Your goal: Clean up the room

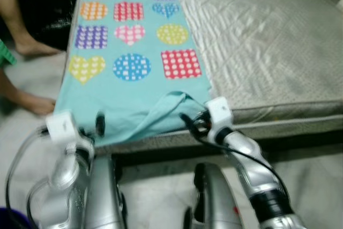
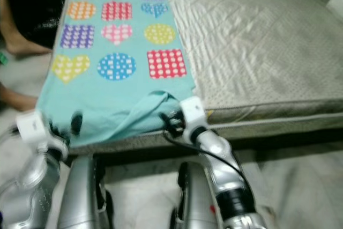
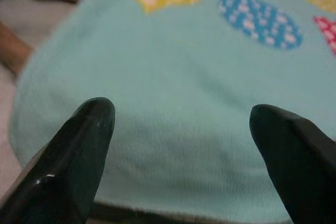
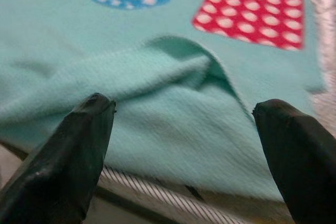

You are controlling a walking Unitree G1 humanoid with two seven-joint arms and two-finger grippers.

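Both spread wide: left gripper (image 3: 178, 145) at seven o'clock, right gripper (image 4: 184, 145) by blanket (image 1: 128, 52) fold (bunched) — could snag, dragging it off mattress (image 1: 268, 41).

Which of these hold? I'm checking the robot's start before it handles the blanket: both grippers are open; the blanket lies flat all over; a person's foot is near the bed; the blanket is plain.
Both the left gripper and right gripper are open: true.
The blanket lies flat all over: false, its near edge is folded up.
A person's foot is beside the mattress: true.
The blanket is plain: false, it carries coloured hearts, circles and squares.
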